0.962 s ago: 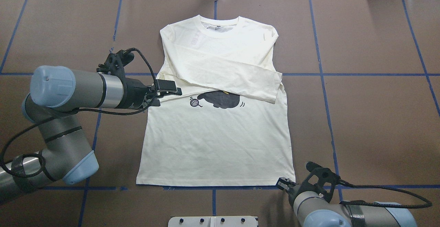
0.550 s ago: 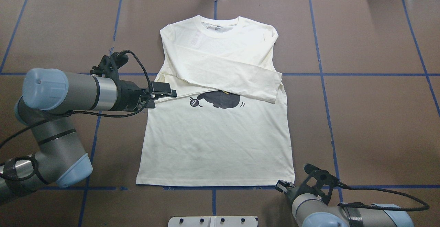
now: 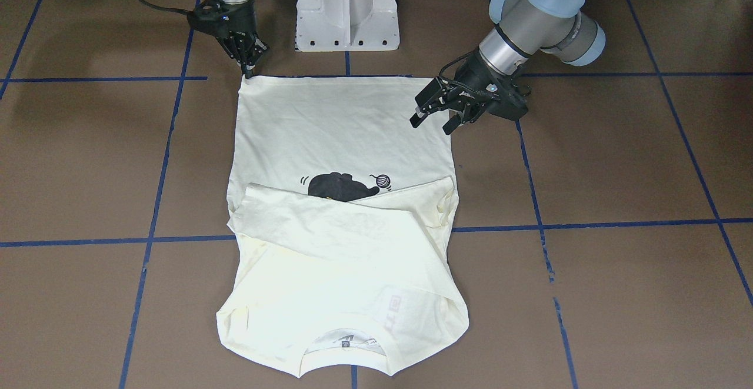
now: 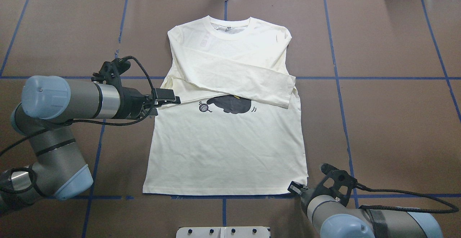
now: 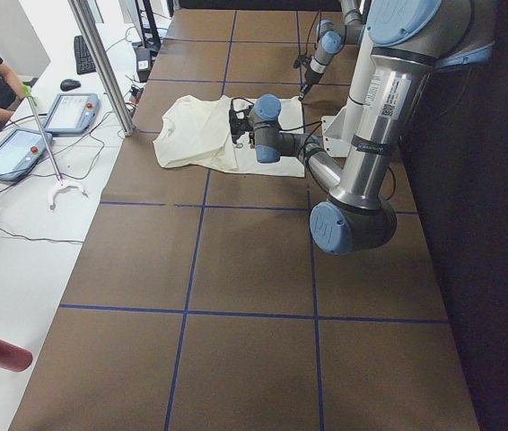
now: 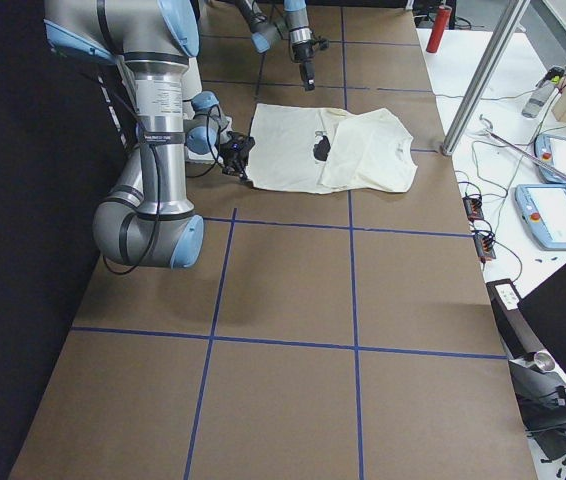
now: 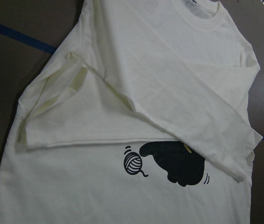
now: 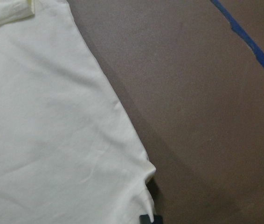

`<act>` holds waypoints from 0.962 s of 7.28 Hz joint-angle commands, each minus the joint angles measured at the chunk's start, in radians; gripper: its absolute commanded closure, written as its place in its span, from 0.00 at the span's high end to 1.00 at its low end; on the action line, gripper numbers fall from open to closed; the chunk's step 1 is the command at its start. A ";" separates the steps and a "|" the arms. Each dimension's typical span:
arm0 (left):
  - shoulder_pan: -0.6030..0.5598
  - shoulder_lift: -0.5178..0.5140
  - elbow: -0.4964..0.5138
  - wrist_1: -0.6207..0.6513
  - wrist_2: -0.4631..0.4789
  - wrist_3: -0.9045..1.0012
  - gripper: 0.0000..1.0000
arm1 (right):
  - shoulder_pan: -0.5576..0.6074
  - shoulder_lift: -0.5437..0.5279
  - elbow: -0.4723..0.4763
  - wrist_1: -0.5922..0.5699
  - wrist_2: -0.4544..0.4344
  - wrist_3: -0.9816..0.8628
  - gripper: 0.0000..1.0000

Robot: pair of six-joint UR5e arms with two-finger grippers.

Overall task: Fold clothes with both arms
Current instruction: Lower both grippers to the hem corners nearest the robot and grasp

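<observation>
Pedestal stands nearest, at the near edge of the brown table. Just beyond it on the right, the right gripper points down at the near right corner of the shirt, its tip touching that corner. Its jaws look drawn together, and whether any cloth is pinched between them cannot be told. The cream shirt lies flat in the middle of the table, with its hem near, along a blue tape line.

Farther on, the left gripper reaches in from the left over the shirt's left edge, about halfway up the body. Its jaws are apart and hold nothing. Level with it, to its right, is a black print with a small ball of yarn.

Both sleeves are folded across the chest. The top sleeve slants from the far left shoulder to a cuff at the right edge and covers the print's far side. The other sleeve's cuff shows beneath it at the left edge. The collar is farthest.
</observation>
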 commanded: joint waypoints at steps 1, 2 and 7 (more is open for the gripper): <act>0.094 0.032 -0.114 0.203 0.055 -0.087 1.00 | -0.002 -0.001 0.021 0.002 0.007 0.000 0.00; 0.171 0.078 -0.186 0.302 0.094 -0.111 0.99 | -0.006 -0.001 0.023 0.002 0.009 -0.007 0.00; 0.336 0.139 -0.267 0.523 0.241 -0.212 0.82 | -0.024 0.028 0.020 -0.001 0.008 -0.014 0.00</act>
